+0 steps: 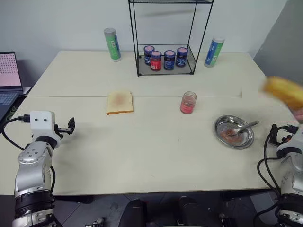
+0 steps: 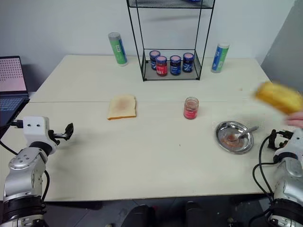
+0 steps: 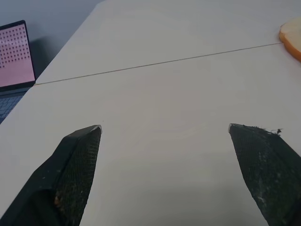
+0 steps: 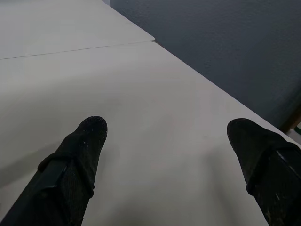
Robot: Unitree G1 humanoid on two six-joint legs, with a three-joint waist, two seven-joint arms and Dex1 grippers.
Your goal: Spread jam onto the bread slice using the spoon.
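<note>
The bread slice (image 1: 119,102) lies flat at the table's middle left, tan with a browner centre; its corner shows in the left wrist view (image 3: 292,37). A small clear jar of pinkish-red jam (image 1: 188,102) stands right of centre. The spoon (image 1: 248,126) rests in a round steel dish (image 1: 218,124) smeared red, at the right. My left gripper (image 1: 72,126) hovers open over the table's left side, well short of the bread, with nothing between its fingers (image 3: 77,155). At the table's right edge, beside the dish, my right gripper (image 4: 167,120) stands open and empty.
A wire rack (image 1: 165,71) at the back holds several dark-lidded jars. A green tube (image 1: 112,44) and a blue tube (image 1: 214,52) flank it. A laptop (image 1: 8,80) sits at the far left. A person's hand (image 2: 296,118) holds a blurred yellow thing (image 1: 284,91) over the right edge.
</note>
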